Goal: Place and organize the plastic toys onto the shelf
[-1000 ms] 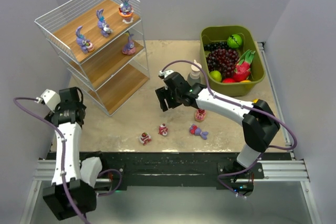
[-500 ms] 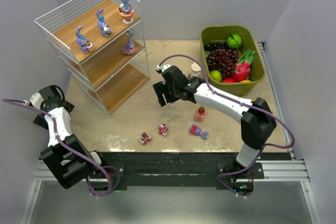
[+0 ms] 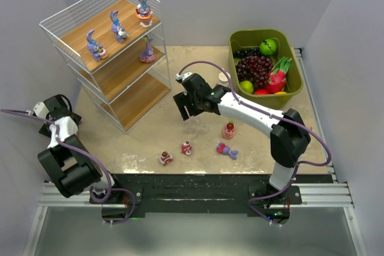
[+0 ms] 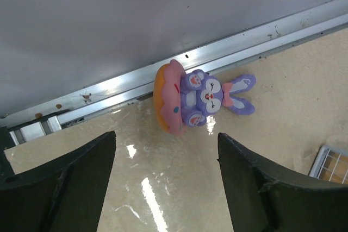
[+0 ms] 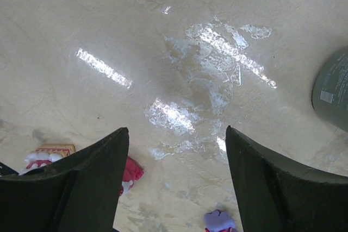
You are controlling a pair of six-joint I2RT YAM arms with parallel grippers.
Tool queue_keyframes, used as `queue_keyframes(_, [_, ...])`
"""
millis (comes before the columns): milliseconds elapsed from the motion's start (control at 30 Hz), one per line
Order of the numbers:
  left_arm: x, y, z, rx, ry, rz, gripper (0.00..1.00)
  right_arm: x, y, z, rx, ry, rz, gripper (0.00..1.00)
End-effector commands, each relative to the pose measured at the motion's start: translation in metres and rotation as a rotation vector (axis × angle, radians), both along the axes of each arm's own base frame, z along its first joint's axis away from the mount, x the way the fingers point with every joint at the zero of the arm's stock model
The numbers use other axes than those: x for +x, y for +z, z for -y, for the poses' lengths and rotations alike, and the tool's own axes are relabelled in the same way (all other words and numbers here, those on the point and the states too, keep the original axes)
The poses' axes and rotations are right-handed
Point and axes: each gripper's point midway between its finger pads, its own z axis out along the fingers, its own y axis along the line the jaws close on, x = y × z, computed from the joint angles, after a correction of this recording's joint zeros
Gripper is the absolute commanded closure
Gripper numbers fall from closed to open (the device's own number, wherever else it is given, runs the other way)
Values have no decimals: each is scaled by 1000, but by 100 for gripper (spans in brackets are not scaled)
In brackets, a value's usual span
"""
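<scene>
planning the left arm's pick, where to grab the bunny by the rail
Probably the bunny around its purple body, beside the pink ring, at a slant from above, left gripper turned across it. It lies on its side close to the rail, so a side approach looks blocked.

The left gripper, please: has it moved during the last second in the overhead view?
Yes. The left gripper has swung left, farther away from the shelf.

The left arm (image 3: pixel 63 127), at 8 o'clock from above, and the right arm (image 3: pixel 246 109), near 4 o'clock, are white tubes with chunky black joints. A thin purple cable (image 3: pixel 201 65) loops along each one (like a skipping rope). The bases (image 3: pixel 273 199) are black. The fingers (image 4: pixel 65 183) are dark flat wedges.
</scene>
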Motion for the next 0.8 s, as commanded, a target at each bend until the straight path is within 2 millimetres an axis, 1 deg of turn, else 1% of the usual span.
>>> queue_keyframes(0, [21, 18, -22, 61, 21, 78, 24, 13, 16, -2, 9, -10, 51, 25])
queue_keyframes(200, [27, 10, -25, 54, 24, 88, 29, 17, 14, -4, 0, -13, 54, 25])
queue_keyframes(333, [33, 0, -25, 32, 23, 97, 29, 21, 12, -6, -8, -14, 57, 25])
queue_keyframes(467, [33, -6, -26, 26, 38, 99, 30, 25, 12, -7, -15, -13, 64, 25])
queue_keyframes(567, [34, -10, -26, 20, 46, 108, 33, 29, 12, -8, -18, -10, 68, 25])
queue_keyframes(633, [34, -14, -24, 12, 49, 110, 39, 31, 11, -8, -24, -9, 69, 25])
queue_keyframes(667, [35, -14, -24, 12, 49, 111, 42, 32, 13, -9, -21, -10, 74, 25])
queue_keyframes(700, [33, -16, -24, 7, 56, 111, 50, 33, 13, -9, -20, -11, 75, 25])
queue_keyframes(767, [34, -16, -23, 7, 55, 114, 58, 35, 13, -8, -22, -13, 77, 25])
